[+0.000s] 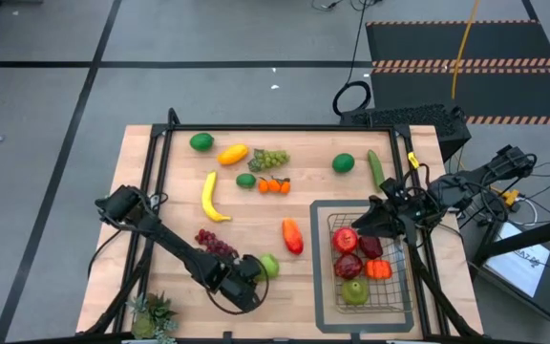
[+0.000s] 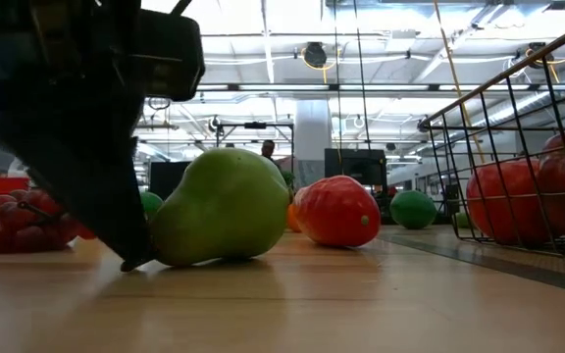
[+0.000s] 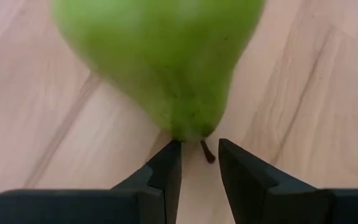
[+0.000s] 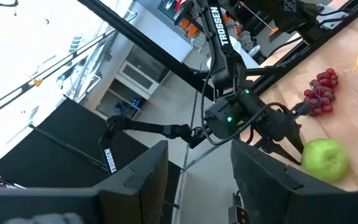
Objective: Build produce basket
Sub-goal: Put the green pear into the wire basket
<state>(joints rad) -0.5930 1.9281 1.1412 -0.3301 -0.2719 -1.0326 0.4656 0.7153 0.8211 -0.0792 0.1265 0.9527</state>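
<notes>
Left wrist view is showing the left claw point(image 3: 199, 163) sitting narrowly open at the green pear's point(image 3: 160, 59) stem end, not gripping; overhead hides that. Pear is lying on the counter point(image 1: 160, 205). Right claw point(image 1: 369, 222), part open, is hovering empty over the basket point(image 1: 399, 298).

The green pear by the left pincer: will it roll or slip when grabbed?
The green pear lies on its rounded side, so it probably rolls if nudged. Its skin looks glossy, likely slippery. The left pincer only brackets its narrow stem end, a doubtful hold.
</notes>
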